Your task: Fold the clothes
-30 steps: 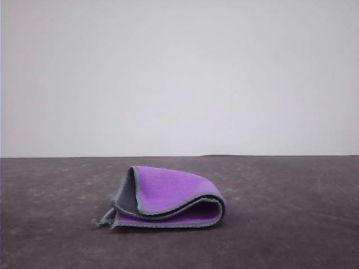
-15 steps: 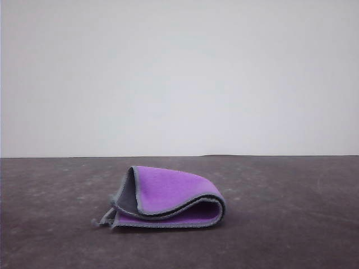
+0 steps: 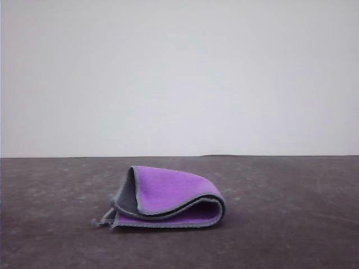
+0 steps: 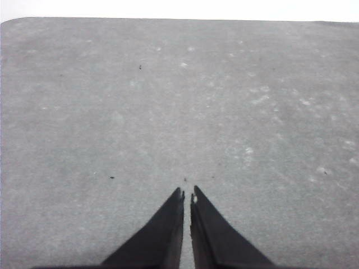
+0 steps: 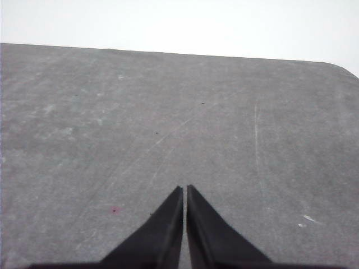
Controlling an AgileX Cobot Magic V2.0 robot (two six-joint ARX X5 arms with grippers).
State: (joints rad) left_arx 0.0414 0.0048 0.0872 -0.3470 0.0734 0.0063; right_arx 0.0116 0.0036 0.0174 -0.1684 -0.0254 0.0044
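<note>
Sitting folded near the middle of the dark grey desk [image 3: 291, 224], your small soft cloth, bright purple on one face and dark grey on the other with light grey stitched edging [image 3: 168, 199], hasn't budged over the last second: same loose fold, purple up, upper layer bulging open on the right. That stillness suggests the fold is made and released, though it looks puffy rather than flat.

Your left gripper [image 4: 186, 196] has its black fingers nearly closed, holding nothing, above bare desk. Your right gripper [image 5: 184, 190] matches: fingers all but together, nothing between them.

Open desk surrounds the cloth on every side, the far edge well behind it, so you've room to press or refold.
</note>
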